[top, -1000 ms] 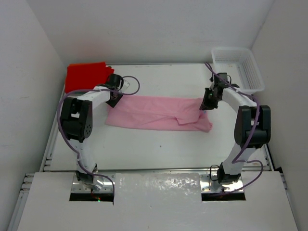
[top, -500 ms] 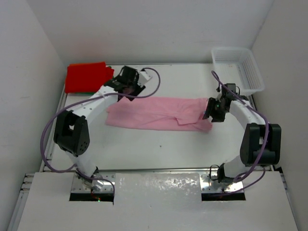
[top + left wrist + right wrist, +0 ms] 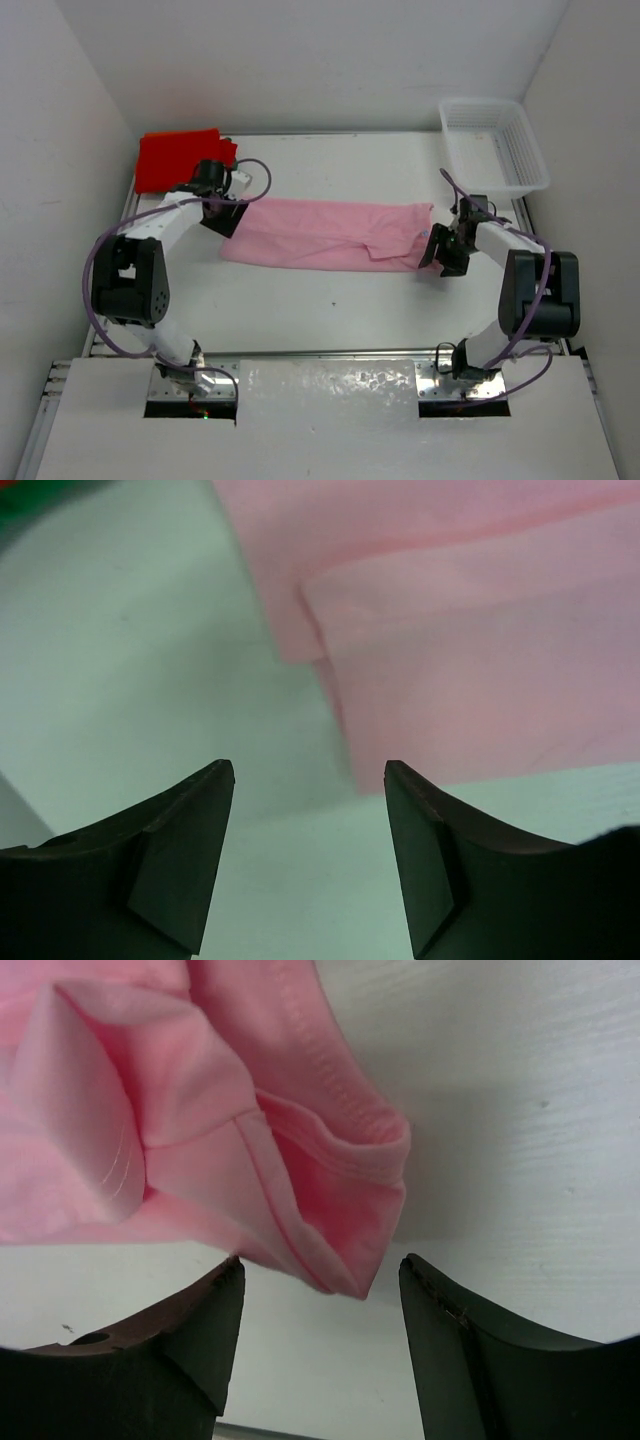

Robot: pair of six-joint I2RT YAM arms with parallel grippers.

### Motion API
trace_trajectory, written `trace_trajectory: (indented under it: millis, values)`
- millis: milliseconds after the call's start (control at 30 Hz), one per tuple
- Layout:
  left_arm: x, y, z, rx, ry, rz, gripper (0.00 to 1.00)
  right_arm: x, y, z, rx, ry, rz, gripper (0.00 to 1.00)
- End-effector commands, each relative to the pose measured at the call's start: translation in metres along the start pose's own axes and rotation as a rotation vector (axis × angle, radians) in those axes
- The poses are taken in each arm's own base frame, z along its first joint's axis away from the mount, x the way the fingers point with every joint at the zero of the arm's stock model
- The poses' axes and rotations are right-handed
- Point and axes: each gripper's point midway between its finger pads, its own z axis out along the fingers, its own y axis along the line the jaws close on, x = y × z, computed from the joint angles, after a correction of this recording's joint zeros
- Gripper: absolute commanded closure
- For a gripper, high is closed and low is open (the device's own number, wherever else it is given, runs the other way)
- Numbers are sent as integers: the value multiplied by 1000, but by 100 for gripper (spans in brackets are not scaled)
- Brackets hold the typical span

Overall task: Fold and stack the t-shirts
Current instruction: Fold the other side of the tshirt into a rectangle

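Lying lengthwise across the middle of the worktop [image 3: 330,300], the light pink t-shirt [image 3: 330,235] is seen folded into a long band. The left pincer [image 3: 310,770] is held open and empty at its left end, and the right pincer [image 3: 320,1265] open and empty at its right end. The red t-shirt [image 3: 178,158] is placed in the far left corner, the white basket [image 3: 482,102] in the far right corner.
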Motion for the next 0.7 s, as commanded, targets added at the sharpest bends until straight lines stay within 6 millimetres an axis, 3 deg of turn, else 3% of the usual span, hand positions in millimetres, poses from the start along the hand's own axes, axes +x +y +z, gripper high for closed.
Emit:
trace_trajectory:
  millis: [0,167,333,400,433,467,533,567,600,667]
  values:
    - [8,-11,10,32,-6,-39,40,-22,4,6,-52,-84,48,38]
    - [28,2,30,81,34,-162,40,-29,7,11,-102,-115,92,39]
    - [45,-18,51,165,78,-179,40,-18,5,25,-112,-71,118,44]
    - [53,-22,59,171,100,-183,44,-16,6,27,-118,-66,123,49]
    - [55,-23,61,171,107,-180,49,-15,6,27,-119,-66,125,56]
    - [59,-25,61,179,119,-179,64,-15,5,27,-119,-64,125,61]
    - [61,-32,60,210,114,-177,77,-12,6,26,-121,-62,127,75]
    - [63,-36,59,233,115,-180,94,-10,5,25,-119,-61,127,80]
    - [63,-38,57,240,111,-179,100,-7,4,25,-114,-55,130,84]
    - [67,-42,52,259,116,-169,100,2,2,20,-103,-43,131,94]
